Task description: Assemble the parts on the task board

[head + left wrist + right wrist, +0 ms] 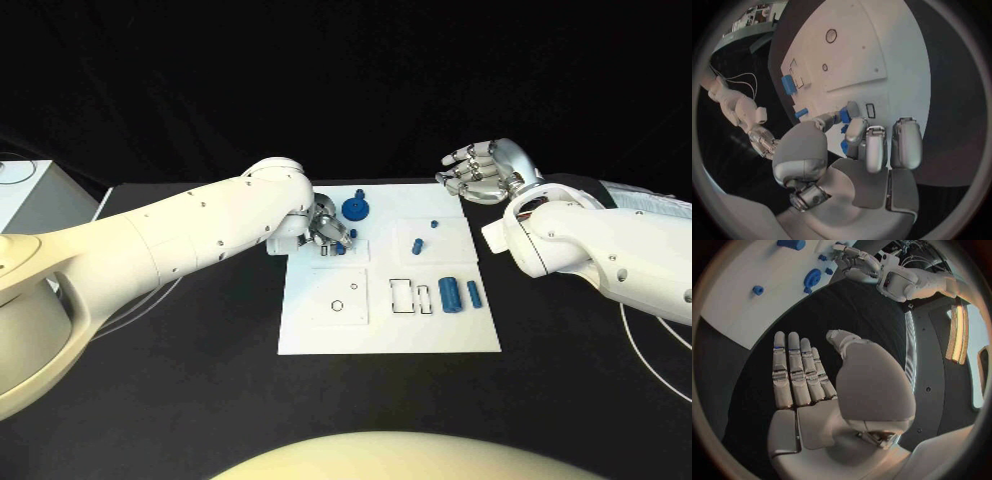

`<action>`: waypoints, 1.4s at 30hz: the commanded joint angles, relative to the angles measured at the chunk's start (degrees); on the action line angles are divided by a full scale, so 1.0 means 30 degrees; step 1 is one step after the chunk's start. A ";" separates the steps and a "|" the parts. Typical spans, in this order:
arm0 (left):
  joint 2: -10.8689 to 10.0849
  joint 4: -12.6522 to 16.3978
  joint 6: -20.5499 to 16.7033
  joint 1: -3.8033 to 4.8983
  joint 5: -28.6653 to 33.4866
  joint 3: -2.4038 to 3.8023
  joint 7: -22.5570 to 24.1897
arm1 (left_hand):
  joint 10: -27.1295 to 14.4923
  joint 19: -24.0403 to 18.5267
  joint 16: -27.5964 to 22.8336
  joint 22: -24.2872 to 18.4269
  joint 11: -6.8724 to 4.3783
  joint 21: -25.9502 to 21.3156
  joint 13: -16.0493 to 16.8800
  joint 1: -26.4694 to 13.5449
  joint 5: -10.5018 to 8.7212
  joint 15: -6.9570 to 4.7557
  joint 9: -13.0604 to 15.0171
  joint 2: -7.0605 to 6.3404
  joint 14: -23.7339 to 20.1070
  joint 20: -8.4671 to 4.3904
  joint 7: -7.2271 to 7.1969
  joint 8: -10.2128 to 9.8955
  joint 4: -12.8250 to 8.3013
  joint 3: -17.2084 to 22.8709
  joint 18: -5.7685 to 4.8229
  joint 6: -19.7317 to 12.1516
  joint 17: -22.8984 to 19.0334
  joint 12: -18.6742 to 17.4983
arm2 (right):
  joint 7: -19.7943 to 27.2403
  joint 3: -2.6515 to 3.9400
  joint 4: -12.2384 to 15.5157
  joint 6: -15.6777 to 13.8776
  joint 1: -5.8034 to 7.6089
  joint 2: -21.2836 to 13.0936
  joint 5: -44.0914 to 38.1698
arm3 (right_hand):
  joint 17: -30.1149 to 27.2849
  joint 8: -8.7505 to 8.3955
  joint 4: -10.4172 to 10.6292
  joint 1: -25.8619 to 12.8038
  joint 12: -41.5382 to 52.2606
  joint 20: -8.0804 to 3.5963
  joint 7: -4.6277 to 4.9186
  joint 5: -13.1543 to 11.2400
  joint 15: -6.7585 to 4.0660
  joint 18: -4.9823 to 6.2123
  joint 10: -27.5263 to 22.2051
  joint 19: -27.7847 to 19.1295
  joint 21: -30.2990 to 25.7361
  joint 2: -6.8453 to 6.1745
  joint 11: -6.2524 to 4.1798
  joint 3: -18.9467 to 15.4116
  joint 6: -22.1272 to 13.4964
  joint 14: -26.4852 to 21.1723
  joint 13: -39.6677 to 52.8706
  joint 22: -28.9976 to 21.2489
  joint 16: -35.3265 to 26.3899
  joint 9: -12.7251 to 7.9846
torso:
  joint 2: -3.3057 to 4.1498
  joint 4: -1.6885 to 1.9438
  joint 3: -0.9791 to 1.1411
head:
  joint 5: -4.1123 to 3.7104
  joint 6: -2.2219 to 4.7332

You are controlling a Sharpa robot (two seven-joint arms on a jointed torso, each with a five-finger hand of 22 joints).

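One task board [389, 335], two robot hands [329, 228] [488, 170].

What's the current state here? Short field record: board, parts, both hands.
task board: white plate centred on the black table
blue gear: at the board's far edge
two blue cylinders: lying side by side on the board's right part
left hand: over the board's far left corner, fingers pinching a small blue part
right hand: raised off the board's far right corner, fingers extended, holding nothing

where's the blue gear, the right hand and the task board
blue gear [358, 210]: head view, on its round face.
right hand [488, 172]: head view, middle of the raised open hand.
task board [389, 335]: head view, bare white near edge.
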 commanded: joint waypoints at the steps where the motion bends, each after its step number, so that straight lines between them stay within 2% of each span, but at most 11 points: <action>1: 0.0010 0.0063 0.0305 -0.0165 -0.0038 -0.0087 0.0039 | 0.0143 0.0159 0.0064 0.0853 -0.0006 -0.0037 0.0015 -0.0027 -0.0085 -0.0147 0.0033 -0.0217 0.2020 -0.0049 -0.0004 -0.0095 0.0078 -0.0209 -0.0237 0.0115 0.5032 0.0065 | 0.0305 0.0003 0.0010 0.0268 -0.0007 0.0001 -0.0016 | -0.0030 -0.0055 -0.0090 -0.0018 -0.0079 -0.0020 0.0391 0.0147 0.0074 0.0252 -0.0010 -0.0151 -0.0037 0.0038 0.0120 -0.0034 -0.0135 -0.0033 -0.0035 -0.0044 -0.0129 -0.0032 | -0.0002 -0.0008 -0.0003 | 0.0015 -0.0003; 10: -0.0112 0.0151 0.0261 -0.0165 -0.0084 -0.0084 0.0062 | 0.0187 0.0191 0.0064 0.0891 -0.0024 -0.0035 0.0107 0.0186 -0.0336 -0.0163 0.0089 -0.0524 0.2020 -0.0065 -0.0025 -0.0194 0.0793 -0.1299 -0.0245 0.0217 0.5032 0.0080 | 0.0336 0.0001 -0.0001 0.0282 -0.0009 0.0002 -0.0001 | -0.0046 -0.0052 -0.0088 -0.0030 -0.0075 -0.0018 0.0393 0.0189 0.0076 0.0253 -0.0010 -0.0153 -0.0035 0.0034 0.0122 -0.0043 -0.0138 -0.0029 -0.0056 -0.0074 -0.0142 -0.0033 | -0.0004 0.0006 -0.0007 | -0.0007 -0.0029; 11: -0.0132 0.0169 0.0252 -0.0165 -0.0092 -0.0083 0.0065 | 0.0192 0.0193 0.0064 0.0893 -0.0027 -0.0037 0.0118 0.0253 -0.0539 -0.0163 0.0099 -0.0560 0.2020 -0.0067 -0.0029 -0.0213 0.0918 -0.1469 -0.0246 0.0231 0.5032 0.0078 | 0.0341 0.0000 -0.0002 0.0284 -0.0010 0.0002 0.0001 | -0.0046 -0.0052 -0.0088 -0.0030 -0.0075 -0.0018 0.0393 0.0189 0.0076 0.0253 -0.0010 -0.0153 -0.0035 0.0034 0.0122 -0.0043 -0.0138 -0.0029 -0.0056 -0.0074 -0.0142 -0.0033 | -0.0004 0.0006 -0.0007 | -0.0007 -0.0029; 13: -0.0162 0.0196 0.0227 -0.0164 -0.0105 -0.0081 0.0070 | 0.0202 0.0212 0.0064 0.0918 -0.0038 -0.0030 0.0137 0.0460 -0.1618 -0.0167 0.0122 -0.0583 0.2020 -0.0069 -0.0041 -0.0257 0.1202 -0.1826 -0.0251 0.0258 0.5032 0.0072 | 0.0347 0.0000 -0.0004 0.0289 -0.0010 0.0003 0.0004 | -0.0046 -0.0052 -0.0088 -0.0030 -0.0075 -0.0018 0.0393 0.0189 0.0076 0.0253 -0.0010 -0.0153 -0.0035 0.0034 0.0122 -0.0043 -0.0138 -0.0029 -0.0056 -0.0074 -0.0142 -0.0033 | 0.0002 0.0005 0.0001 | 0.0001 -0.0037; 15: -0.0186 0.0223 0.0187 -0.0164 -0.0119 -0.0080 0.0074 | 0.0206 0.0212 0.0064 0.0920 -0.0036 -0.0036 0.0152 0.0641 -0.1953 -0.0172 0.0140 -0.0618 0.2020 -0.0071 -0.0043 -0.0293 0.1409 -0.2050 -0.0250 0.0265 0.5032 0.0067 | 0.0351 0.0000 -0.0002 0.0293 -0.0011 0.0002 0.0006 | -0.0046 -0.0052 -0.0088 -0.0030 -0.0075 -0.0018 0.0393 0.0189 0.0076 0.0253 -0.0010 -0.0153 -0.0035 0.0034 0.0122 -0.0043 -0.0138 -0.0029 -0.0056 -0.0074 -0.0142 -0.0033 | 0.0004 0.0004 0.0004 | 0.0000 -0.0034; 24: -0.0337 0.0346 0.0004 -0.0164 -0.0239 -0.0067 0.0090 | 0.0196 0.0207 0.0064 0.0914 -0.0037 -0.0049 0.0133 0.0846 -0.2290 -0.0173 0.0166 -0.0682 0.2020 -0.0073 -0.0044 -0.0332 0.1687 -0.2324 -0.0247 0.0275 0.5032 0.0038 | 0.0356 -0.0002 0.0006 0.0294 -0.0012 -0.0021 0.0010 | -0.0054 -0.0051 -0.0086 -0.0040 -0.0074 -0.0016 0.0394 0.0207 0.0078 0.0253 -0.0010 -0.0154 -0.0034 0.0031 0.0124 -0.0049 -0.0139 -0.0028 -0.0066 -0.0089 -0.0149 -0.0034 | 0.0001 -0.0002 0.0003 | -0.0011 -0.0004; 31: -0.0948 0.1020 -0.0249 -0.0152 -0.0289 0.0063 0.0119 | 0.0132 0.0154 0.0064 0.0841 -0.0033 -0.0097 -0.0010 0.0972 -0.2462 -0.0173 0.0183 -0.0761 0.2020 -0.0075 -0.0039 -0.0363 0.1864 -0.2509 -0.0227 0.0258 0.5032 -0.0061 | 0.0374 -0.0005 0.0000 0.0276 -0.0018 -0.0059 0.0025 | -0.0082 -0.0048 -0.0074 -0.0076 -0.0070 -0.0009 0.0400 0.0258 0.0086 0.0252 -0.0014 -0.0160 -0.0033 0.0019 0.0130 -0.0077 -0.0145 -0.0027 -0.0104 -0.0142 -0.0176 -0.0037 | -0.0035 0.0013 0.0015 | -0.0031 0.0119; 34: -0.1244 0.1417 -0.0380 -0.0140 -0.0097 0.0238 0.0133 | -0.0026 0.0039 0.0064 0.0684 -0.0009 -0.0195 -0.0308 0.1161 -0.2485 -0.0164 0.0195 -0.0860 0.2020 -0.0080 -0.0007 -0.0419 0.1951 -0.2636 -0.0186 0.0143 0.5032 -0.0261 | 0.0384 -0.0006 -0.0015 0.0257 -0.0021 -0.0079 0.0031 | -0.0082 -0.0048 -0.0074 -0.0076 -0.0070 -0.0009 0.0400 0.0258 0.0086 0.0252 -0.0014 -0.0160 -0.0033 0.0019 0.0130 -0.0077 -0.0145 -0.0027 -0.0104 -0.0142 -0.0176 -0.0037 | -0.0036 0.0015 0.0009 | -0.0060 0.0177; 36: -0.1435 0.1689 -0.0432 -0.0130 0.0082 0.0454 0.0139 | -0.0107 -0.0040 0.0064 0.0579 0.0011 -0.0262 -0.0433 0.1278 -0.2480 -0.0153 0.0207 -0.0901 0.2020 -0.0080 0.0018 -0.0448 0.2013 -0.2705 -0.0159 0.0071 0.5032 -0.0348 | 0.0390 -0.0007 -0.0028 0.0249 -0.0022 -0.0093 0.0034 | -0.0082 -0.0048 -0.0074 -0.0076 -0.0070 -0.0009 0.0400 0.0258 0.0086 0.0252 -0.0014 -0.0160 -0.0033 0.0019 0.0130 -0.0077 -0.0145 -0.0027 -0.0104 -0.0142 -0.0176 -0.0037 | -0.0038 0.0018 0.0003 | -0.0058 0.0214; 42: -0.1953 0.2391 -0.0670 -0.0001 0.0339 0.1363 0.0158 | -0.0263 -0.0153 0.0064 0.0431 0.0051 -0.0362 -0.0663 0.1483 -0.2472 -0.0129 0.0232 -0.0960 0.2020 -0.0074 0.0065 -0.0494 0.2161 -0.2832 -0.0122 -0.0056 0.5032 -0.0510 | 0.0404 -0.0010 -0.0082 0.0234 -0.0025 -0.0123 0.0039 | -0.0082 -0.0048 -0.0074 -0.0076 -0.0070 -0.0009 0.0400 0.0258 0.0086 0.0252 -0.0014 -0.0160 -0.0033 0.0019 0.0130 -0.0077 -0.0145 -0.0027 -0.0104 -0.0142 -0.0176 -0.0037 | -0.0030 0.0029 0.0007 | -0.0044 0.0385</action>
